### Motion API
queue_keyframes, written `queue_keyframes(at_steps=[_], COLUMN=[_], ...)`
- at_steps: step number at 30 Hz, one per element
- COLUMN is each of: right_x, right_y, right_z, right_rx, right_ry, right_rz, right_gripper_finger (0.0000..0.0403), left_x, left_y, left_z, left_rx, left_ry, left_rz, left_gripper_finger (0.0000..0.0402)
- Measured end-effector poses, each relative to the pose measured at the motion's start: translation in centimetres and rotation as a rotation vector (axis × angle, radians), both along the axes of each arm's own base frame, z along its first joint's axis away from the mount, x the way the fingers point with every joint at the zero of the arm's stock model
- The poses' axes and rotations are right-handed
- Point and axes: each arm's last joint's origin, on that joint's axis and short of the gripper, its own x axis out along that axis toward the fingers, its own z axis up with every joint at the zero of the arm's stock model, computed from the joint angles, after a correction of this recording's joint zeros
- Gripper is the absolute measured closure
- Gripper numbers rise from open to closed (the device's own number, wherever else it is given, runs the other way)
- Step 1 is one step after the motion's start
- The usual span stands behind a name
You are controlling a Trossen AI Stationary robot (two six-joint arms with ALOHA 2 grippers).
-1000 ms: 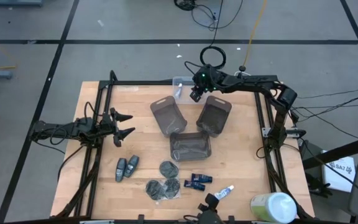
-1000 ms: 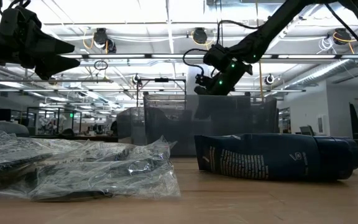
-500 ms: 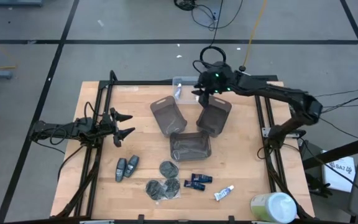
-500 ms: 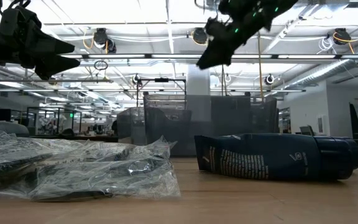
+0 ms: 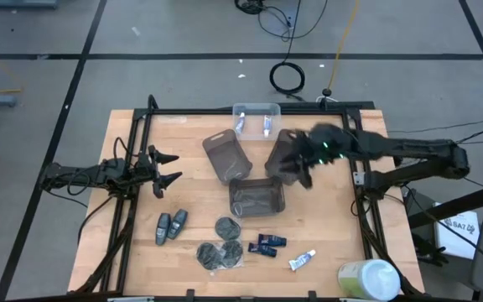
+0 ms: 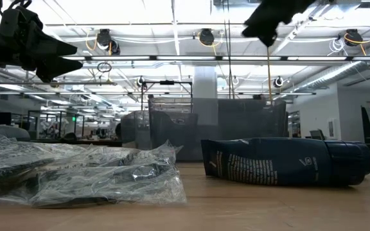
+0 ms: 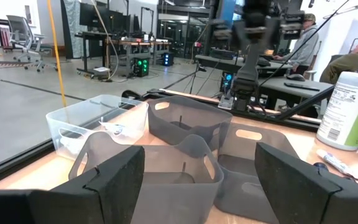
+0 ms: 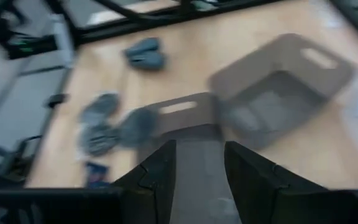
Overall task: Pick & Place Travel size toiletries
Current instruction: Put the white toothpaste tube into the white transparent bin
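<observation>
The right tool hangs over the smoky trays in mid-table, blurred from above; the right wrist view shows its fingers parted with nothing between them. The left tool waits at the table's left edge, jaws spread wide and empty.

Two white tubes lie in the clear tray at the far edge. The rest sit on the near half of the table: two grey-blue sticks at the left, bagged dark discs beside them, dark-blue bottles next, and one white tube near the big green container.

All look light. The tube is probably soft and may roll, so pinch it across its middle. The bottles seem stiff and slick; grip across the short side. The discs' wrap looks slippery and crinkly, likely to slide unless the disc itself is caught.
</observation>
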Motion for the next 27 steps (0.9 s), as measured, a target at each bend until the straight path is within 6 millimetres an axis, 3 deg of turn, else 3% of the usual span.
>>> queue_keyframes(at_steps=[5, 13, 20, 27], right_x=[-2.2, -4.9, -6.0, -6.1], right_y=[3.4, 7.3, 10.6, 13.1], right_z=[-2.2, -6.0, -7.2, -8.5], right_rx=[0.048, 0.130, 0.123, 0.070], right_ry=[-0.099, -0.275, -0.431, -0.390], right_rz=[0.128, 0.327, 0.516, 0.497], right_gripper_finger=[0.0278, 0.0278, 0.0277, 0.0277], left_x=[0.0, 0.0, 0.0, 0.0], left_y=[0.0, 0.0, 0.0, 0.0], left_z=[0.0, 0.0, 0.0, 0.0], left_rx=[0.000, 0.000, 0.000, 0.000], left_ry=[0.000, 0.000, 0.000, 0.000], left_rz=[0.000, 0.000, 0.000, 0.000], left_gripper_finger=[0.0105, 0.0105, 0.0105, 0.0105])
